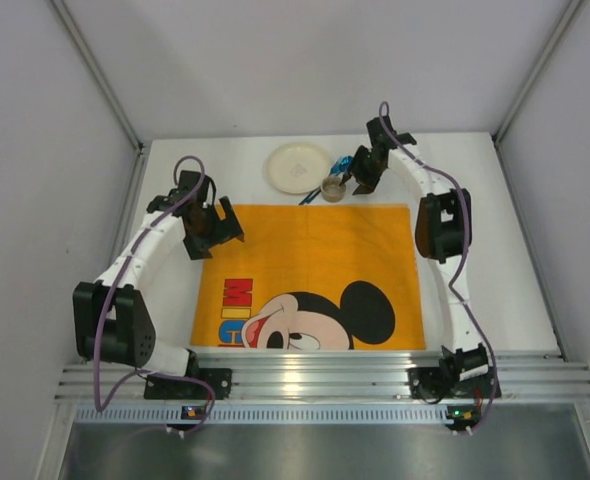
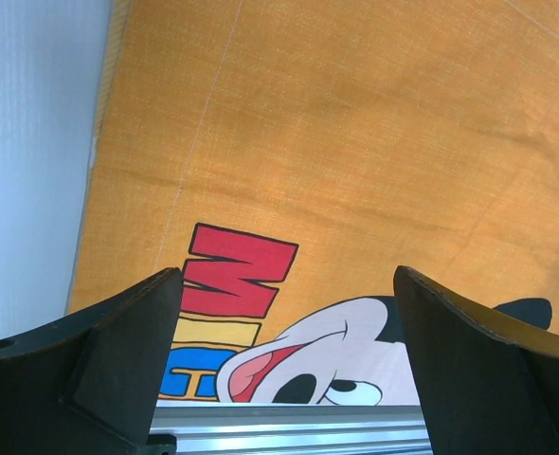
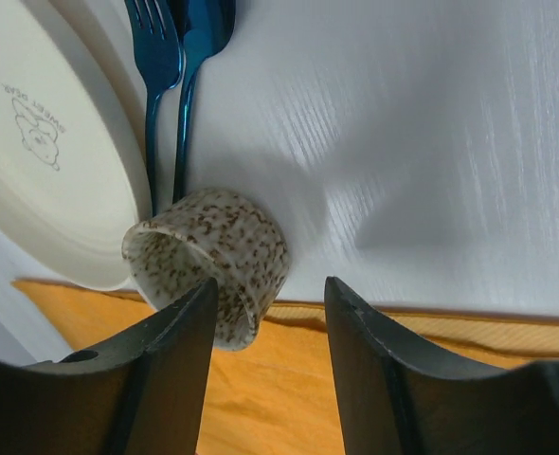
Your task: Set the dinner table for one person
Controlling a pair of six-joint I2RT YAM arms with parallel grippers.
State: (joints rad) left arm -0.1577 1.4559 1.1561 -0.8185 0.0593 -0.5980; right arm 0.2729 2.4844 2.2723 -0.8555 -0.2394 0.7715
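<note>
Top external shot: the white worktop (image 1: 505, 270) fills the whole bay, with an orange mouse placemat (image 1: 315, 250) running from centre down to 6 o'clock. Off the mat's 12 o'clock edge sits a cream plate (image 1: 297, 166). A speckled cup (image 1: 333, 188) is at about 1 o'clock, with a blue fork (image 3: 161, 57) and spoon (image 3: 204, 38) just beyond. The left end effector (image 2: 287, 284) is spread wide over the mat, gripping nothing. The right end effector (image 3: 270, 284) has its fingers apart, with the cup at one tip, unclamped.
</note>
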